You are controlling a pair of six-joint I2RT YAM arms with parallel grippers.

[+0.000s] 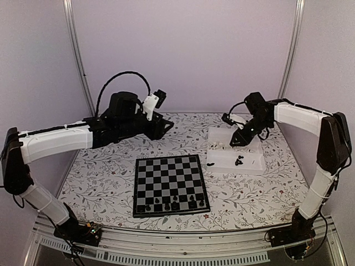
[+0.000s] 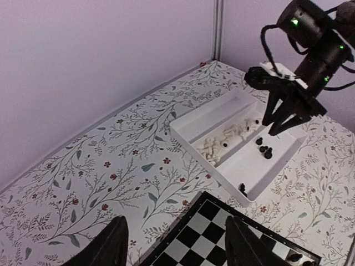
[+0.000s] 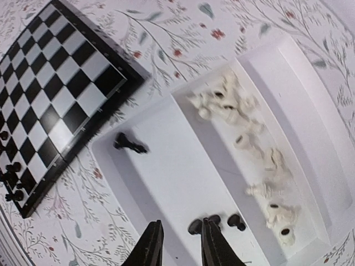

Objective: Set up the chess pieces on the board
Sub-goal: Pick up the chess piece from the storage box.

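Note:
The board [image 1: 171, 185] lies mid-table with several black chess pieces [image 1: 175, 200] on its near rows. In the white tray [image 1: 224, 160] lie three black pieces [image 3: 213, 220] in a cluster, a lone black one [image 3: 128, 144] on its side, and a heap of white pieces [image 3: 244, 138]. My right gripper [image 3: 180, 246] hangs low over the tray. It is open, its gap is empty, and the black cluster sits just beside one finger [image 3: 213, 244]. My left gripper [image 2: 177, 244] hovers open and empty above the board's far corner [image 2: 222, 244].
The floral tablecloth [image 1: 100, 172] covers the table. Lilac walls with metal posts [image 1: 77, 55] close off the back and sides. The tray has a divider [image 3: 222, 160] between the black and white compartments. The left arm [image 1: 55, 141] reaches across the far left.

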